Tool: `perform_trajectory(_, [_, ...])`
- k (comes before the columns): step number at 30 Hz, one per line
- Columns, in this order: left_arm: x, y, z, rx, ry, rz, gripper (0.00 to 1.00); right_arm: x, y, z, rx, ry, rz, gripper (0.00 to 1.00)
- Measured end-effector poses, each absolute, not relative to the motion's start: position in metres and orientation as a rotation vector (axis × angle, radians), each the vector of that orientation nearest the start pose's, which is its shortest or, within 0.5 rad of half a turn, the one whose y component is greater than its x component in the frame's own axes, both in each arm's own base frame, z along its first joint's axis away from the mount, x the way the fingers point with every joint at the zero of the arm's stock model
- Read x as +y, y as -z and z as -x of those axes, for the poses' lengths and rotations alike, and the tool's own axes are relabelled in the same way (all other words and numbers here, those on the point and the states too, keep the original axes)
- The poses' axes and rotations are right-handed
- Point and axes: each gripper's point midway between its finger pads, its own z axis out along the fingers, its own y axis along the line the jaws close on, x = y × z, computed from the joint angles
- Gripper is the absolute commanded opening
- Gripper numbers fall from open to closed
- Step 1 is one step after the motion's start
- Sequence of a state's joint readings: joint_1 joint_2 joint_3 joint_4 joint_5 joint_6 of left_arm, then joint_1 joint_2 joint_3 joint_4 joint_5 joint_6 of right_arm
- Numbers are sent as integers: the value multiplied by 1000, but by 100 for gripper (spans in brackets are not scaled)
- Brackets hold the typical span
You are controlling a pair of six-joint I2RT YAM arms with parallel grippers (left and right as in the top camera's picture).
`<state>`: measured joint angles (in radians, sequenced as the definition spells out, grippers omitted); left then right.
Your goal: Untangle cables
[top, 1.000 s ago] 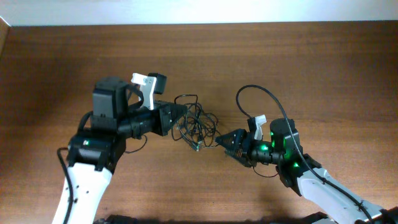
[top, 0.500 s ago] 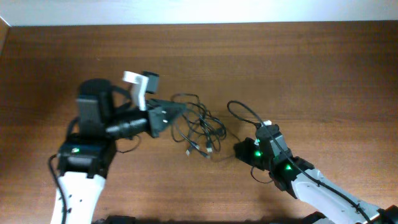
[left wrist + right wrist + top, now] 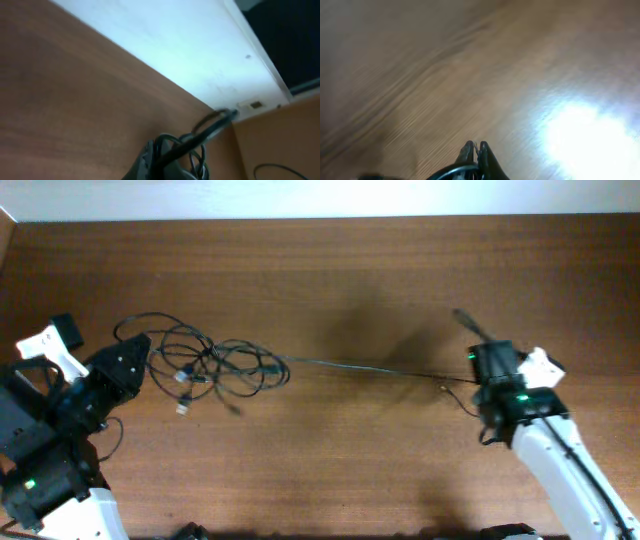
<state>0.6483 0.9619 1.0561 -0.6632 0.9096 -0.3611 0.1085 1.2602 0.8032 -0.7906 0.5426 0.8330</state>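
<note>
Clamping cables [image 3: 215,365] tight, L pincer [image 3: 140,358] sits at tangle, R pincer [image 3: 478,378] holds one strand taut over table [image 3: 350,280].

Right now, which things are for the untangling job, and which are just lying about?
For the job: the cables, bunched at the left, one strand stretched tight across; left fingers and right fingers, both shut on them.
Just there: the table; the white wall behind it.

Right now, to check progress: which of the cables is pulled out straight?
The single strand running from the bundle to the right pincer. The rest lie looped at the left pincer.
</note>
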Motion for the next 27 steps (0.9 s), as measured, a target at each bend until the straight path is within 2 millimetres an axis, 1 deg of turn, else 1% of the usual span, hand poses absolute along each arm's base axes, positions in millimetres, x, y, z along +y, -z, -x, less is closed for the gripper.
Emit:
perform_trajectory(1, [50,-313,-287,1938,777,511,0,-77,-98,-258,2363,436,-1127,4])
perform_trajectory(2, [55,-307,-287,1947,760,587,0,-89,-95,-252,2354,426,-1212,4])
perform_trajectory(3, [60,-305,-287,1947,735,624,0,-95,-92,-248,2354,392,-1273,4])
perform_trajectory(5, [72,-297,-288,1950,672,726,0,-115,-85,-237,2335,293,-1449,4])
perform_trajectory(6, [83,-291,-287,1949,614,801,0,-122,-83,-233,2329,248,-1497,4])
perform_trajectory(7, [100,-281,-283,1942,526,926,0,-126,-81,-231,2332,201,-1526,4])
perform_trajectory(8, [109,-271,-280,1940,483,1019,0,-128,-80,-229,2331,153,-1554,4])
perform_trajectory(10, [125,-242,-269,1934,433,1293,0,-129,-78,-226,2335,61,-1590,4])
perform_trajectory(12, [132,-222,-266,1911,447,1484,0,-128,-77,-227,2344,12,-1583,4])
perform_trajectory(13, [134,-213,-269,1905,467,1550,0,-128,-77,-228,2348,-6,-1578,4])
perform_trajectory(14, [135,-196,-275,1910,512,1643,0,-127,-78,-229,2347,-28,-1571,4])
perform_trajectory(15, [134,-190,-282,1924,558,1649,0,-125,-78,-232,2349,-64,-1559,4])
perform_trajectory(16, [133,-187,-298,1964,623,1565,0,-123,-79,-236,2355,-105,-1536,4])
perform_trajectory(17, [131,-185,-311,2001,670,1475,0,-117,-81,-243,2372,-188,-1481,4])
perform_trajectory(18, [121,-180,-334,2085,754,1257,0,-108,-84,-250,2392,-277,-1412,4])
perform_trajectory(19, [110,-176,-343,2133,807,1147,0,-101,-86,-254,2407,-342,-1364,4])
perform_trajectory(20, [91,-173,-354,2186,901,977,0,-87,-90,-261,2435,-438,-1269,7])
perform_trajectory(21, [63,-165,-362,2245,1012,790,0,-73,-93,-266,2463,-520,-1170,14])
perform_trajectory(22, [44,-163,-366,2265,1089,651,0,-60,-97,-270,2488,-581,-1075,23])
perform_trajectory(23, [31,-163,-367,2269,1137,538,0,-49,-99,-273,2510,-619,-992,37])
perform_trajectory(24, [14,-166,-367,2252,1207,398,0,-28,-103,-277,2542,-694,-852,50])
perform_trajectory(25, [-2,-171,-366,2222,1269,257,0,-11,-106,-279,2563,-744,-745,60])
perform_trajectory(26, [-17,-179,-364,2176,1321,121,0,3,-108,-280,2582,-777,-658,66])
perform_trajectory(27, [-29,-188,-361,2125,1362,12,0,17,-109,-280,2600,-802,-573,74])
